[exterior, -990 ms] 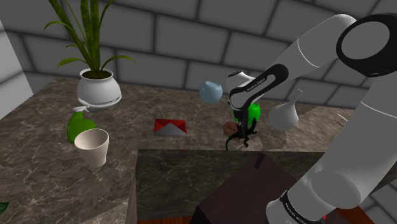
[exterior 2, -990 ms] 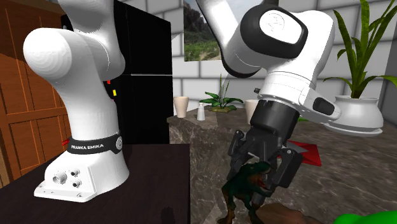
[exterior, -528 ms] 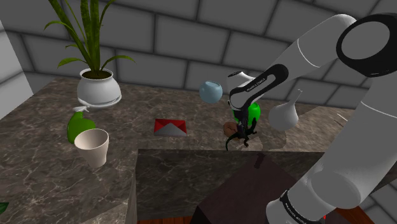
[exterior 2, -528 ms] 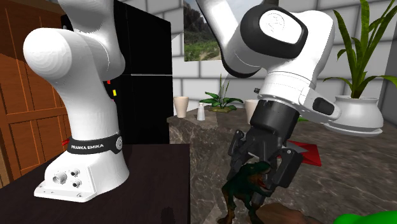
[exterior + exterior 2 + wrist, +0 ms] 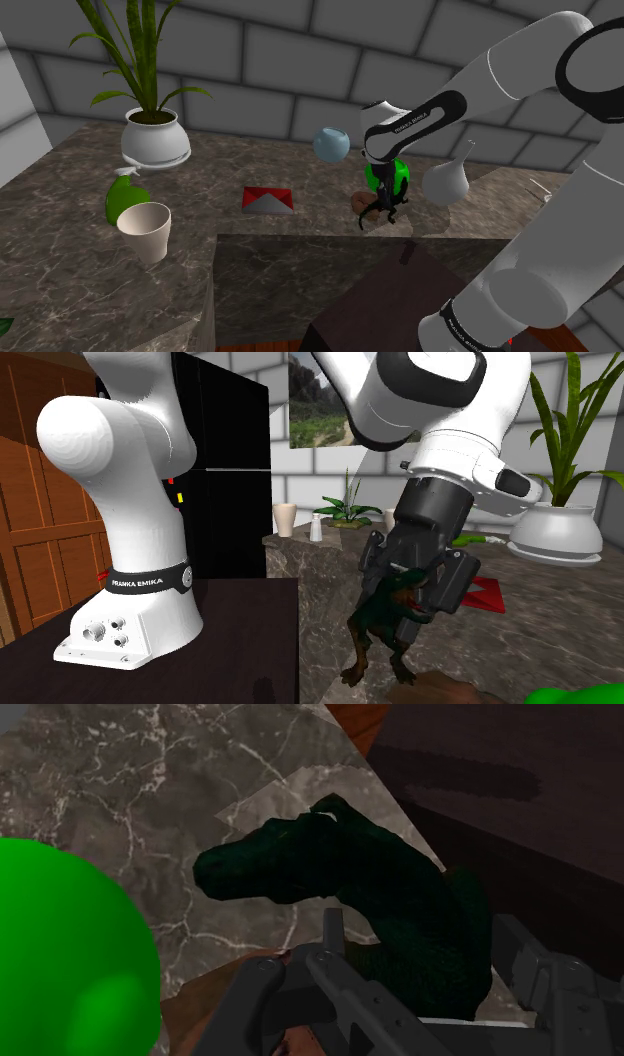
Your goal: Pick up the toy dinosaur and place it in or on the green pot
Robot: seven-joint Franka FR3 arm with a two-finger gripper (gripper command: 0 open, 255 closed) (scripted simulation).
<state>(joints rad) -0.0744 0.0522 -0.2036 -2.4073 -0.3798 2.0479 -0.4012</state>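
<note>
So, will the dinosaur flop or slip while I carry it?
Probably stiff: the dinosaur hangs from the gripper with legs and tail jutting out unsagging. Clasped near its upper body, it might pivot a little.

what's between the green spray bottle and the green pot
In the shoulder view, a flat red and white packet lies on the marble counter between the spray bottle and the green pot.

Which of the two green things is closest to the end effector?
The green pot, right beside the end effector holding the toy dinosaur; the green spray bottle stands far off by the beige cup.
</note>
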